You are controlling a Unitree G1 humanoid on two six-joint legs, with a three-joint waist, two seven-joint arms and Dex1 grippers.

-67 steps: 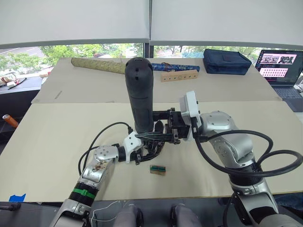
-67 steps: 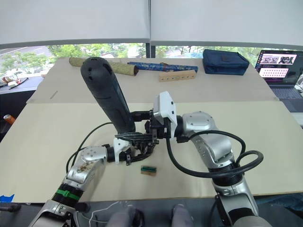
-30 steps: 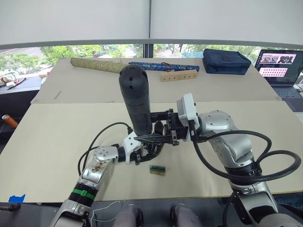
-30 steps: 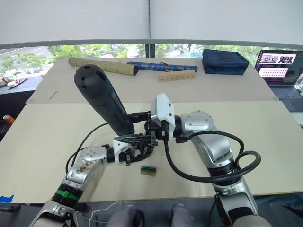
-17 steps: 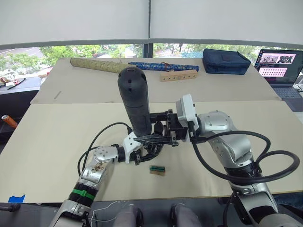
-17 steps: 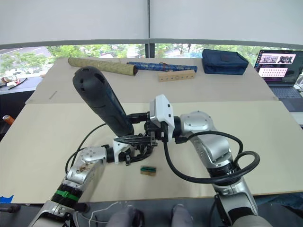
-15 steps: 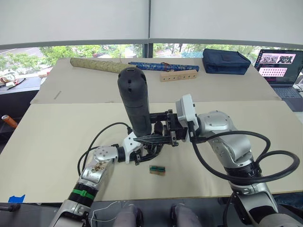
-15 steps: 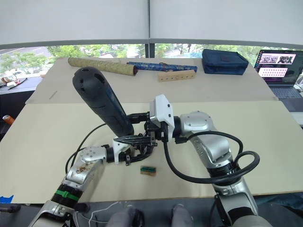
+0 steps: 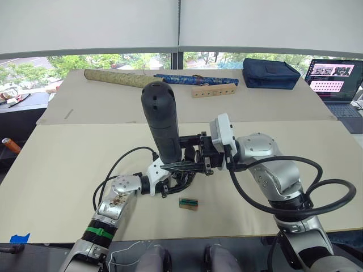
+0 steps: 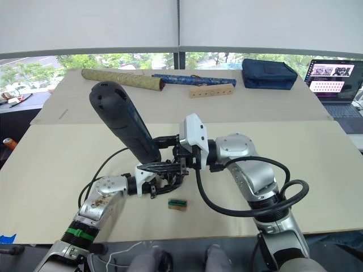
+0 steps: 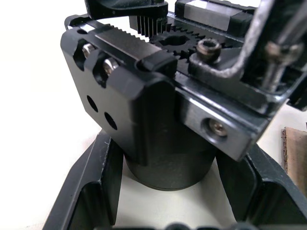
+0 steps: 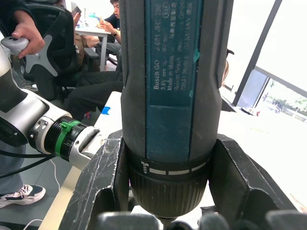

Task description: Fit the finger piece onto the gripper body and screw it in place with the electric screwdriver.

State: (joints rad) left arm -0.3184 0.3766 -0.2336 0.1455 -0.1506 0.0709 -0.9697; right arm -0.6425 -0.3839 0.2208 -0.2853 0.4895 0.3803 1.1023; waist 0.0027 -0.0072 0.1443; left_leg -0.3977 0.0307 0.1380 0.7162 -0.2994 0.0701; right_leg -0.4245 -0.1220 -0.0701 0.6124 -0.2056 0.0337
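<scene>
Beyond the cardboard-covered table lay rolled tubes and a laptop; mid-table, the left gripper pinched the gripper body by its rounded base. Directly above it, the right gripper clamped the electric screwdriver, upright and tip down; a green-and-tan block sat just beside them.

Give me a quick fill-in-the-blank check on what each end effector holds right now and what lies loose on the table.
1. The right end effector is shut on the electric ____.
2. The left end effector grips the gripper body by its rounded ____.
3. The small green-and-tan block lies on the table just in ____ of both end effectors, nearer the robot.
4. Far across the table, the dark blue bag sits beside an open ____.

Missing words: screwdriver; base; front; laptop
</scene>
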